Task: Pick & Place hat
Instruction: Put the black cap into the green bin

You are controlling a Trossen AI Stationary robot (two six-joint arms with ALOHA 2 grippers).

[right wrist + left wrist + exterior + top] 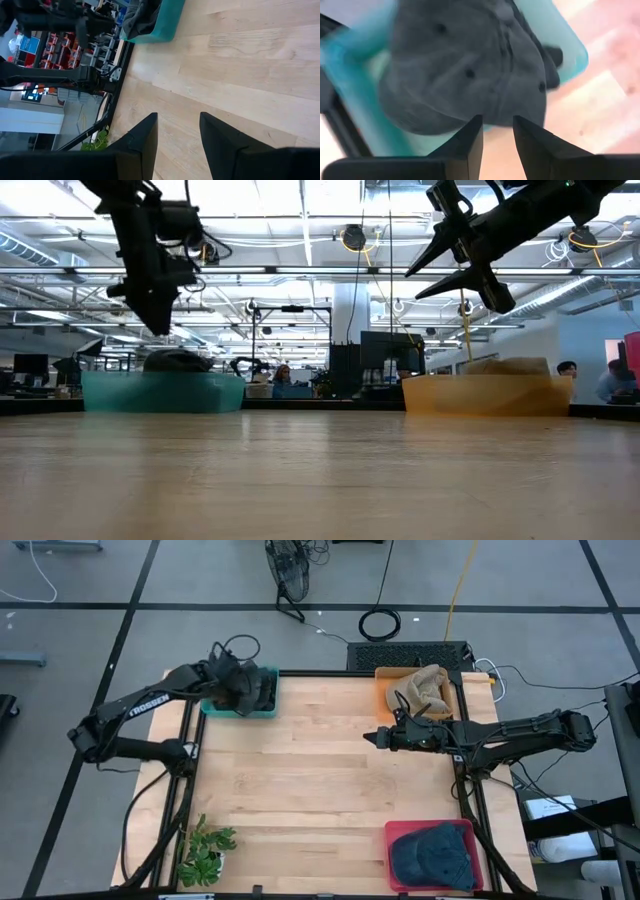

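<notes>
Hat sits in the teal bin right under the left gripper, fingers a little apart and empty, so next: draw back and leave the hat there; right gripper waits, open.

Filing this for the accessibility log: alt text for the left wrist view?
A dark grey cap lies in a teal bin, filling most of the view. The left gripper hangs just above it, fingers slightly apart and empty, with light wood table alongside.

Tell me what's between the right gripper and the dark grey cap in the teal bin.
Only bare wooden tabletop separates right gripper from dark grey cap in teal bin, per the high view.
</notes>
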